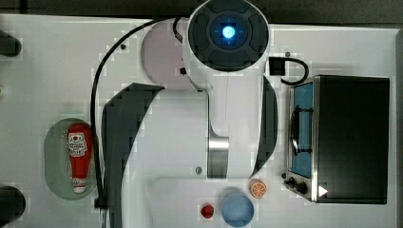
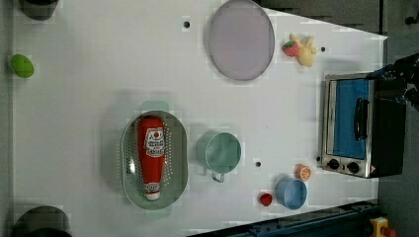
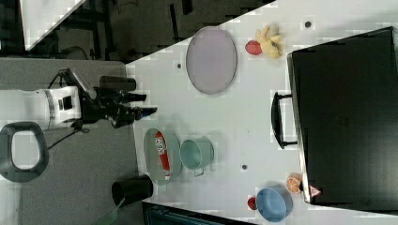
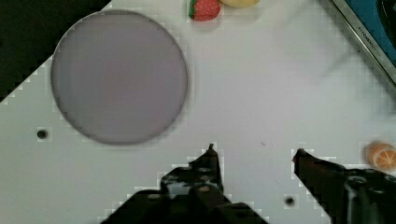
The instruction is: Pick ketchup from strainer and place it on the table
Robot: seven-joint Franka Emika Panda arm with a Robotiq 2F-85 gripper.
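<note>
The ketchup (image 2: 150, 155), a red squeeze bottle with a white label and white cap, lies on its side in the pale green oval strainer (image 2: 129, 170) on the white table (image 2: 94, 64). The top view shows the ketchup (image 1: 80, 156) in the strainer (image 1: 53, 156) at the top view's left, beside the arm. In the right view my gripper (image 3: 143, 105) hovers off the ketchup (image 3: 162, 152), apart from the strainer (image 3: 150, 140). In the wrist view my gripper (image 4: 254, 151) is open, with bare table between its dark fingers (image 4: 211, 161).
A green cup (image 2: 220, 153) stands right beside the strainer. A lilac plate (image 2: 241, 39), toy fruit (image 2: 299, 48), a toaster oven (image 2: 356, 126), a blue bowl (image 2: 291, 192), an orange slice (image 2: 303, 172) and a red strawberry (image 2: 266, 199) also sit on the table.
</note>
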